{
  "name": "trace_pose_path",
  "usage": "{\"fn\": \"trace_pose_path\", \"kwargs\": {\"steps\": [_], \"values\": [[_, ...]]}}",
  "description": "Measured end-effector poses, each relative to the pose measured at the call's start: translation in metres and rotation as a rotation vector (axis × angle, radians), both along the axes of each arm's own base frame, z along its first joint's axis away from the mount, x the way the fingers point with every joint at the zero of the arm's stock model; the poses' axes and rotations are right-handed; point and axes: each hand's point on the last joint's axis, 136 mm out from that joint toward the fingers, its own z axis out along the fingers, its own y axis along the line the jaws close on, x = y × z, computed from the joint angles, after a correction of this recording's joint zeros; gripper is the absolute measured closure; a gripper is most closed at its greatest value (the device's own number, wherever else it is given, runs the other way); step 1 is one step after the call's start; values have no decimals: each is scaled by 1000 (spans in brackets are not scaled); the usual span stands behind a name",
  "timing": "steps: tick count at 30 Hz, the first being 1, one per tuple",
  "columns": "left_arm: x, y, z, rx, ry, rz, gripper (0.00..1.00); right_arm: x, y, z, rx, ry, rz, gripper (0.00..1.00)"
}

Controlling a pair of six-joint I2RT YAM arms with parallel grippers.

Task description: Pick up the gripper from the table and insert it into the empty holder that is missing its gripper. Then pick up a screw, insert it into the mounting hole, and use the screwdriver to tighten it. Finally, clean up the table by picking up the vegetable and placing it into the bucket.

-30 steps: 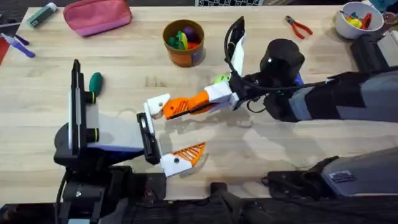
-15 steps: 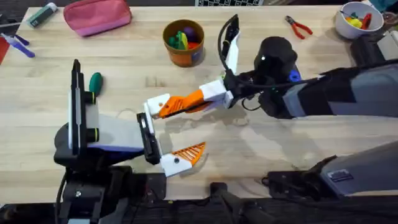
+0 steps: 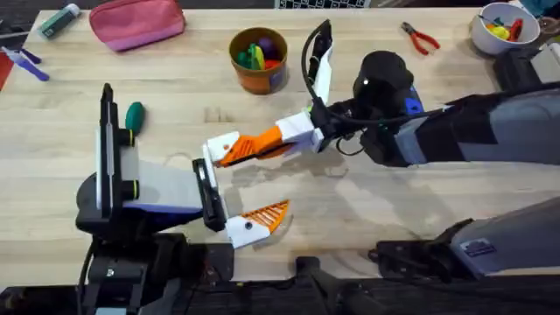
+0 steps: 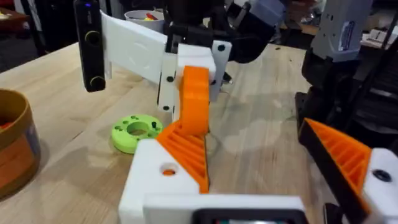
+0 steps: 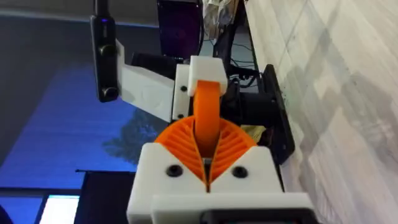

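since a second ago the right jaws (image 3: 293, 138), clamped on the gripper (image 3: 249, 145), slid left toward the holder (image 3: 220, 146); left jaws (image 3: 232, 188) gape empty. light, stiff plastic; best held by its ribbed flanks.

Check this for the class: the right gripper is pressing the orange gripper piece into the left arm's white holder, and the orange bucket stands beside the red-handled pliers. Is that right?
Not quite. The overhead view shows the bucket far from the pliers, which lie near the white bowl. The right gripper does hold the orange gripper piece at the left arm's holder.

The right gripper (image 5: 208, 163) clamps the orange gripper (image 5: 207, 115) between its ribbed fingers (image 5: 233, 144) — wooden table (image 5: 339, 93) alongside.
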Motion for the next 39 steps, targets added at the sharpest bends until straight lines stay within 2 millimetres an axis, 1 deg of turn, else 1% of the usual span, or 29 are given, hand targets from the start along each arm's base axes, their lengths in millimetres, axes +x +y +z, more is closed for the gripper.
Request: {"fn": "trace_pose_path", "kwargs": {"steps": [11,39], "values": [[0,0,0,0,0,2,16,-2,6,0,-3,0,-6,992],[3,1,0,2,-2,20,14,4,9,0,-13,21,-43,992]]}}
